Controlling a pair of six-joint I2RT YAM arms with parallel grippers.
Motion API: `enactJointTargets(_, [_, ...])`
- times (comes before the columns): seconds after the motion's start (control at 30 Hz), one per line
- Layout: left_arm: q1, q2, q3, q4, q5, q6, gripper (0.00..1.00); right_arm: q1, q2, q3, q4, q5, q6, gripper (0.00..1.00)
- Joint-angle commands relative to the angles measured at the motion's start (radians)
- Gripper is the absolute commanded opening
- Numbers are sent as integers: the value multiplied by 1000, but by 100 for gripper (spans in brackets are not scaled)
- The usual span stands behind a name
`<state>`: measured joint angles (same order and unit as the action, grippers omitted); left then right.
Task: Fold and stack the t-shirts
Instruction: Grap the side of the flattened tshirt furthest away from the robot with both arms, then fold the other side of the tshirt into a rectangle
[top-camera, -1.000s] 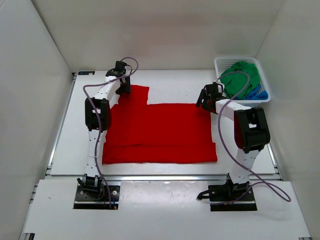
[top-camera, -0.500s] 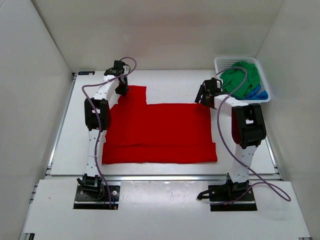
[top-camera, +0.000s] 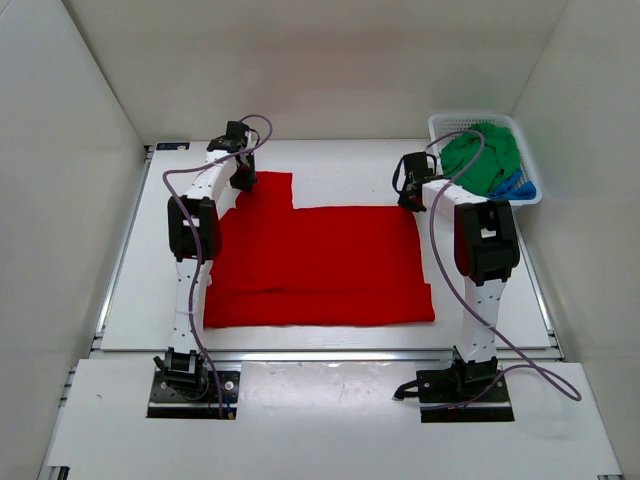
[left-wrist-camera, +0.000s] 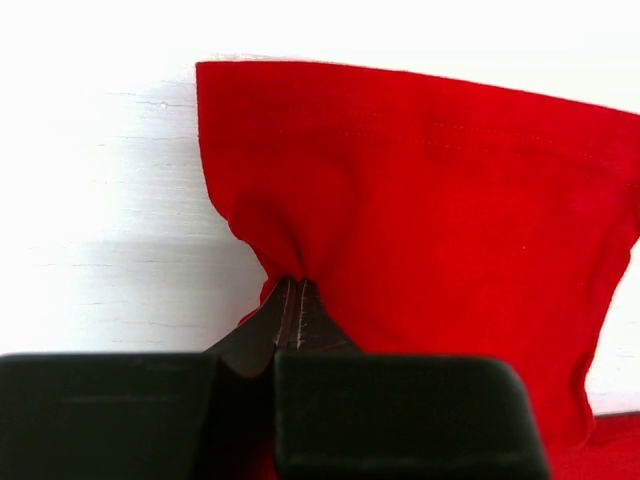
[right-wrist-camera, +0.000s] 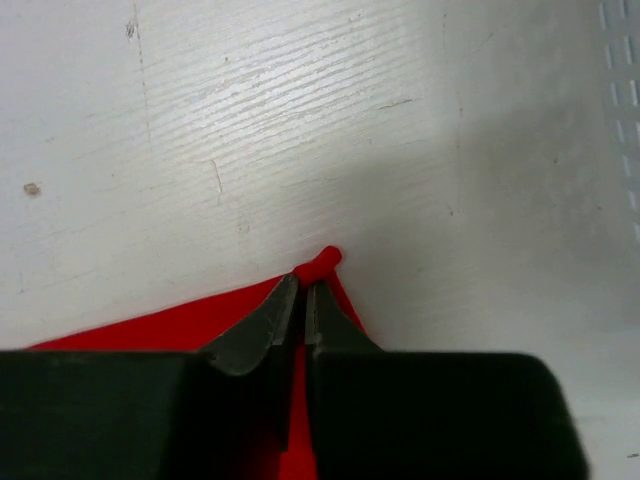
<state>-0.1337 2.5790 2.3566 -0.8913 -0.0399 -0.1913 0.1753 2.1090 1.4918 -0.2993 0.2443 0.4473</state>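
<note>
Red cloth covers the middle of the counter (top-camera: 340, 165). The red t-shirt (top-camera: 320, 265) lies flat to the left of the basket (top-camera: 436, 125), and its long axis runs crosswise, from the side away from the basket to the side next to it. Both tools sit on the shirt's far edge, the one roughly level with the basket.

The left tool (top-camera: 243, 183) is shut tight on a pinch of the sleeve's side edge farthest from the basket, short of its free corner, and its wrist view shows the cloth puckering into the jaws. The right tool (top-camera: 410, 203) is shut on the very tip of the corner nearest the basket, with a small nub of red poking out past the fingertips. That hold looks thin and may slip.

From both tools the rest of the shirt lies toward the arm bases. I judge that the fold calls for both arms to draw this far edge back over the near hem together. The green t-shirt (top-camera: 485, 155) and blue t-shirt (top-camera: 518, 186) lie in the basket.
</note>
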Motion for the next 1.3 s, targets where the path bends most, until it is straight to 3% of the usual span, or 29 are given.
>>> enactJointTargets(0.0, [16, -68, -8, -38, 34, 9, 0, -5, -9, 39, -21, 12, 11, 0])
enactJointTargets(0.2, [31, -115, 75, -67, 53, -2, 0, -14, -46, 39, 0, -10, -36, 0])
enactJointTargets(0.27, [36, -169, 41, -52, 60, -2, 0, -2, -73, 27, 20, -13, -61, 0])
enactJointTargets(0.57, [31, -493, -307, 46, 75, 19, 0, -8, -262, -93, 57, -88, -119, 0])
enactJointTargets(0.9, [8, -888, -844, 153, 75, 7, 0, -39, -520, -418, 138, -285, -137, 0])
enactJointTargets(1.07, [6, -1072, -1092, 183, 83, 4, 0, -17, -642, -543, 134, -304, -156, 0])
enactJointTargets(1.27, [3, -1220, -1272, 186, 63, 12, 0, -11, -753, -669, 147, -329, -153, 0])
